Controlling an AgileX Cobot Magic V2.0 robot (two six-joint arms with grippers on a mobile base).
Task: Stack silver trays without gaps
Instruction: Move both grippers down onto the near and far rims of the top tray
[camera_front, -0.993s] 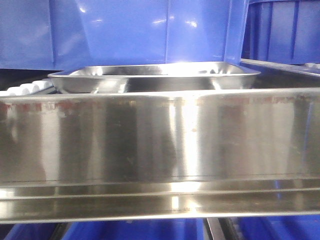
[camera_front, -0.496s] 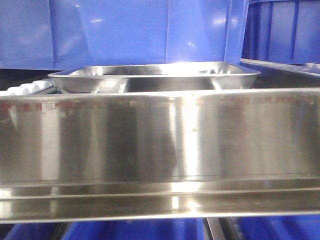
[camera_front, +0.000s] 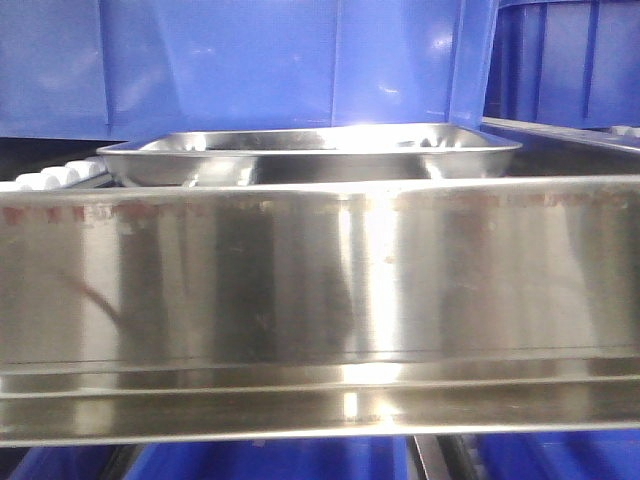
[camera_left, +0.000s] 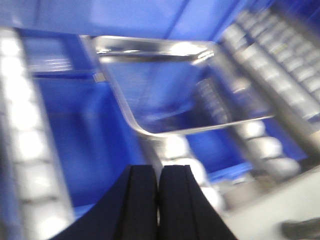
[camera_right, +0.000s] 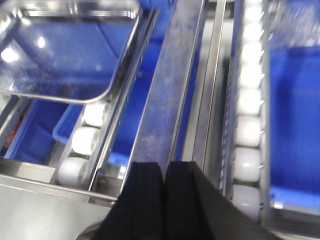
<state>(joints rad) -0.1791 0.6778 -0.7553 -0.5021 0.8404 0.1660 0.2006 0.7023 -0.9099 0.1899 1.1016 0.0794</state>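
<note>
A silver tray (camera_right: 65, 50) is seen resting on white rollers (camera_right: 92, 132), ahead and left of the right gripper (camera_right: 164, 172) and ahead of the left gripper (camera_left: 158, 172). Both are pinched closed, empty. Jaws would best be opened before its rim is approached squarely.

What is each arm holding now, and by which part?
Nothing. The jaws of the left gripper and the right gripper are shut together and empty; the silver tray lies ahead, apart from both.

You saw tall blue plastic bins (camera_front: 250, 60) behind a long flat brushed-steel shelf rail (camera_front: 320, 290). Rows of white cylindrical rollers (camera_right: 248, 102) ran beside a scuffed grey metal beam (camera_right: 167, 85).
</note>
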